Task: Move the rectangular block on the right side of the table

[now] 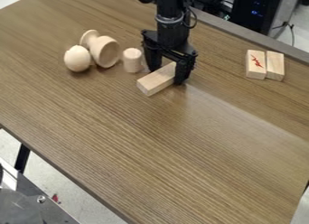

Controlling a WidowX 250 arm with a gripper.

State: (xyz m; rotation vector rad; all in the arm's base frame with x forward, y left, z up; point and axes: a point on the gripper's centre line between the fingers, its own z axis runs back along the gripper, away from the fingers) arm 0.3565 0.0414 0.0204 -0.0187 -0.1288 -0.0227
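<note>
The counter has a long far edge slanting down from the top of the view to the right, and a long near edge running from the left side down to the bottom. The rectangular block lies well inside both, nearer the far edge; from it the wood-grain surface spreads broadly toward the near edge and the lower right. Room is tighter on its upper left, where a small upright cylinder stands just beside the pincer. Beyond the cylinder are a cup-shaped wooden piece, tipped with its mouth toward the lower right, and a rounded wooden piece close by it. Near the far edge on the right, a red-marked block and a plain block lie side by side.

The rectangular block is pale, plain wood with straight sides, lying flat and pointing from lower left to upper right. Its lower-left end shows fully; its upper-right part is partly hidden by the pincer. The pincer hangs down wide, one finger on either side of that part; whether either finger touches the wood I cannot tell.
</note>
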